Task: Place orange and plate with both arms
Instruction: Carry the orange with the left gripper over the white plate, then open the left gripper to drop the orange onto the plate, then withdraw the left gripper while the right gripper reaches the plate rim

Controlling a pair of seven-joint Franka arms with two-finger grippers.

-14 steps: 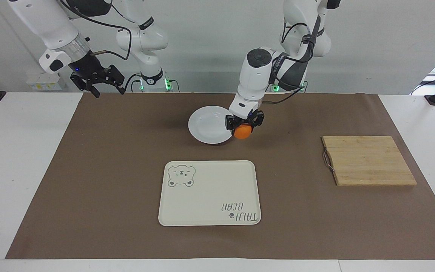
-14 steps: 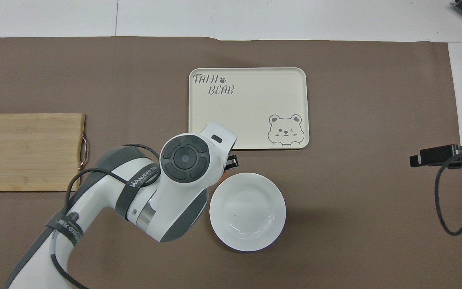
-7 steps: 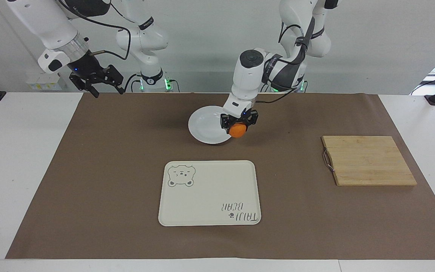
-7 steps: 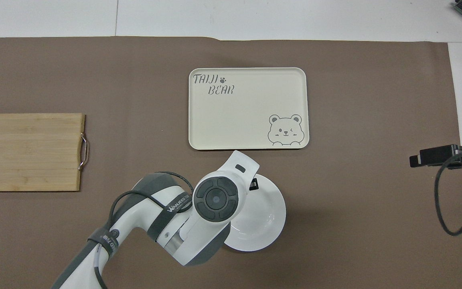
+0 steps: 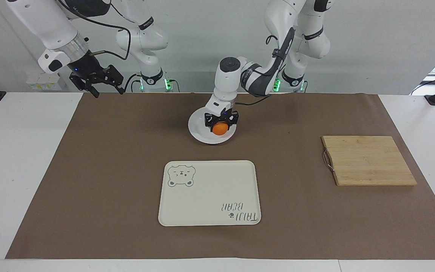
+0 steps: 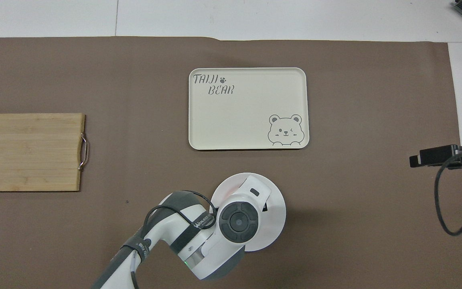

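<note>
One second has carried the left gripper, its fingers clamped on the orange, from the plate's edge to over the well of the plate, just above centre frame in the facing view (the wrist hides the fruit from overhead). Release looks close. The right gripper, fingers spread and empty, waits at upper left.
</note>
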